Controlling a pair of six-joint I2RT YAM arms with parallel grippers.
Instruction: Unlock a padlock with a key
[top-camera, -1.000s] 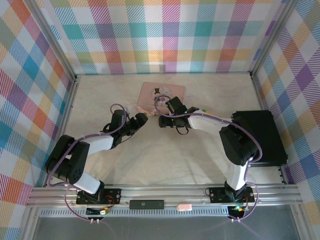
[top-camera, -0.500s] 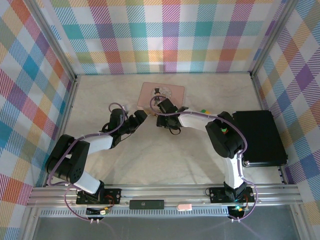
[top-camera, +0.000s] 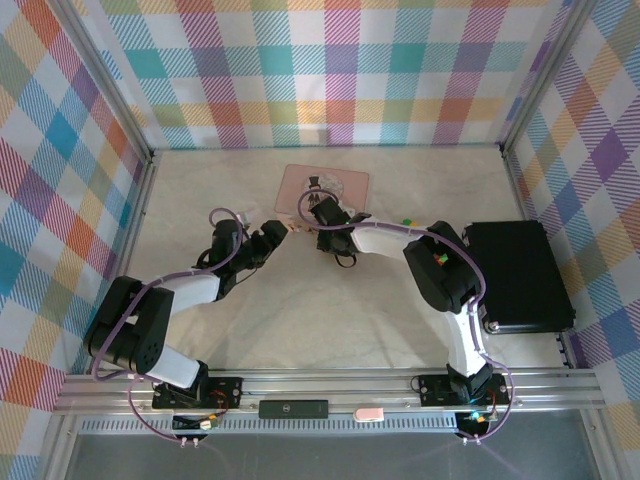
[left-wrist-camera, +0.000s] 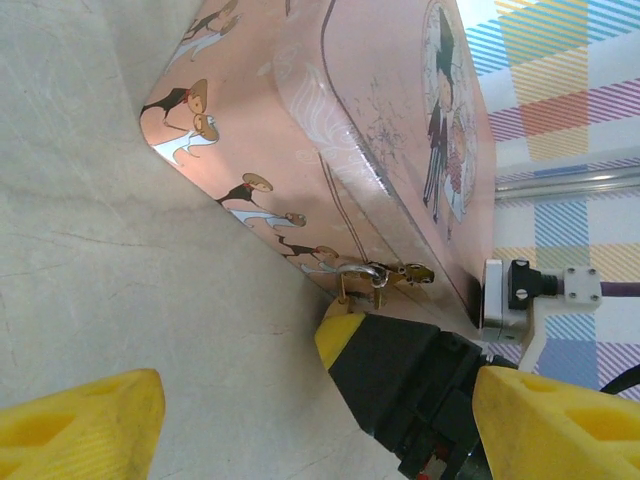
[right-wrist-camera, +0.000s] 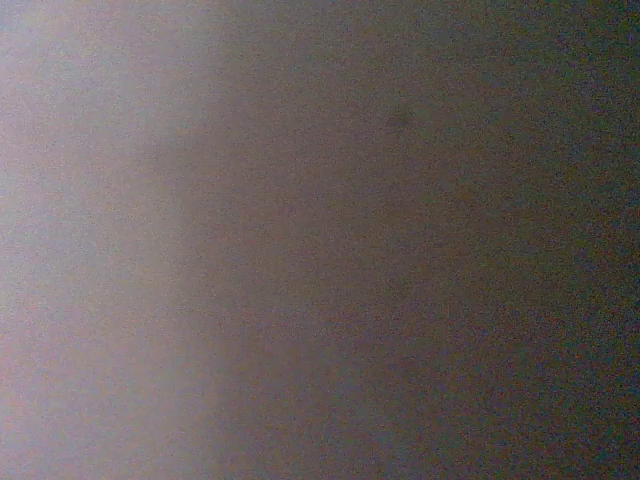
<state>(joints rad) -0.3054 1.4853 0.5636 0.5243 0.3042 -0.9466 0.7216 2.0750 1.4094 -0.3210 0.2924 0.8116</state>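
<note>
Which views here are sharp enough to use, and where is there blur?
Top external: evenly lit, sharp, soft shadows; pink box clear. Left wrist: box and padlock in focus, near yellow fingertips slightly soft. Right wrist: out of focus, grey fading to brown, nothing can be made out.

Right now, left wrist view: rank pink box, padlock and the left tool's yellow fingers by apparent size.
1. pink box
2. yellow fingers of the left tool; cropped and nearest the lens, so this rank is unsure
3. padlock, clearly smallest

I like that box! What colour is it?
The box is pink with cartoon figures, clearest in the left wrist view.
</note>
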